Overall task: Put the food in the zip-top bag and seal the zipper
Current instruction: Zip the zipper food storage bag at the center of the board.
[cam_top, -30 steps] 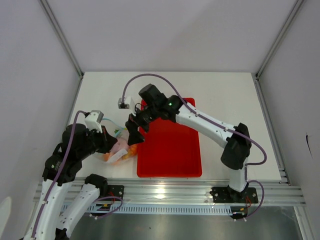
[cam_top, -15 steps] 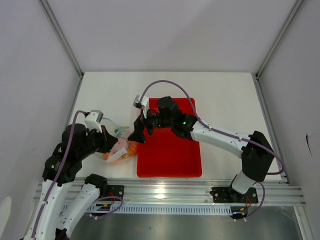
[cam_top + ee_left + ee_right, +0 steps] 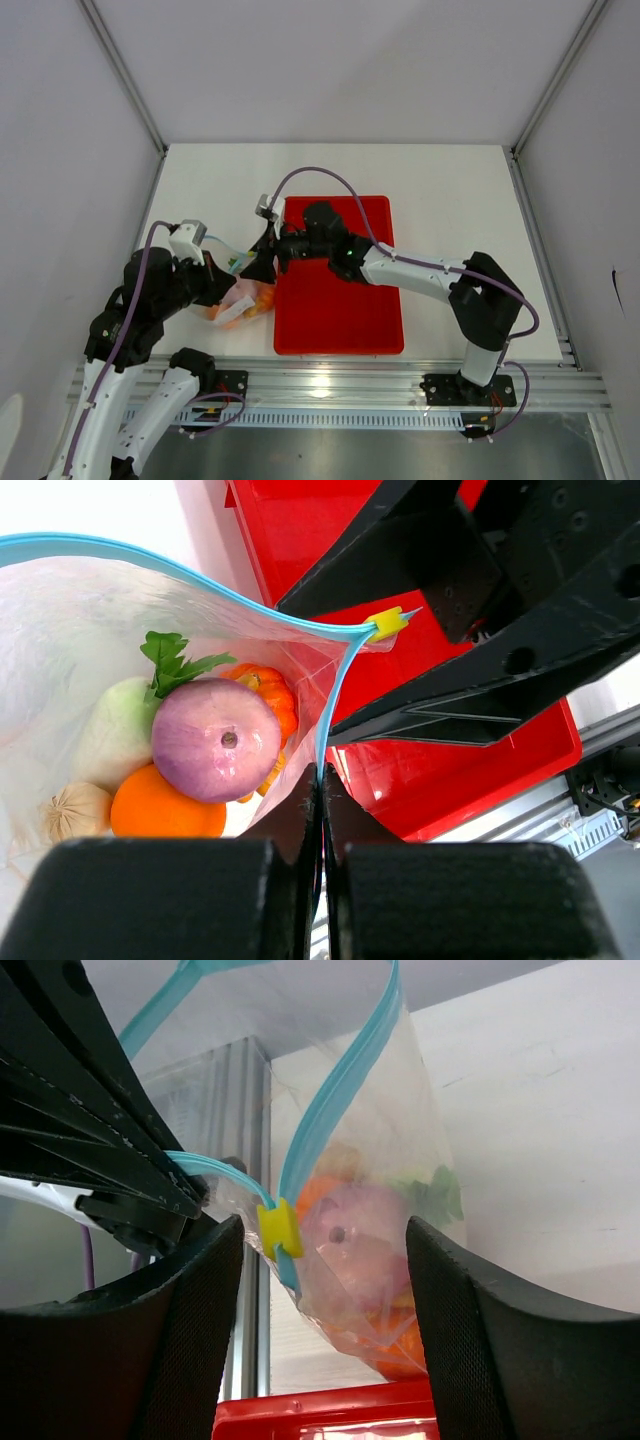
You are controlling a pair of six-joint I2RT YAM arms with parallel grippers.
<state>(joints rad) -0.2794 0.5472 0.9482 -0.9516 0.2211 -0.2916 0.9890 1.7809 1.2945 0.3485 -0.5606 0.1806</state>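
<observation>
Changed since a second ago: right arm re-angled over the red rectangular plastic tray [image 3: 340,320], its right gripper [image 3: 325,1228] turned to point left at the bag's mouth, jaws drawn in somewhat.

Right jaws: apart at a middling width, gripping nothing. The small yellow slider clip [image 3: 279,1230] sits between them, nearer the left finger and untouched.

Small clear floppy zip-top bag [image 3: 80,630]: between and just beyond the right jaws.

Thin blue zipper strip [image 3: 335,695]: mouth gaping, one end pinched in the left gripper [image 3: 320,780], whose jaws are clamped tight on it.

Contents, just beyond the left jaws: purple onion [image 3: 215,740], white radish with green stem [image 3: 115,730], orange [image 3: 160,808], white garlic [image 3: 72,810], orange pumpkin [image 3: 268,692].
</observation>
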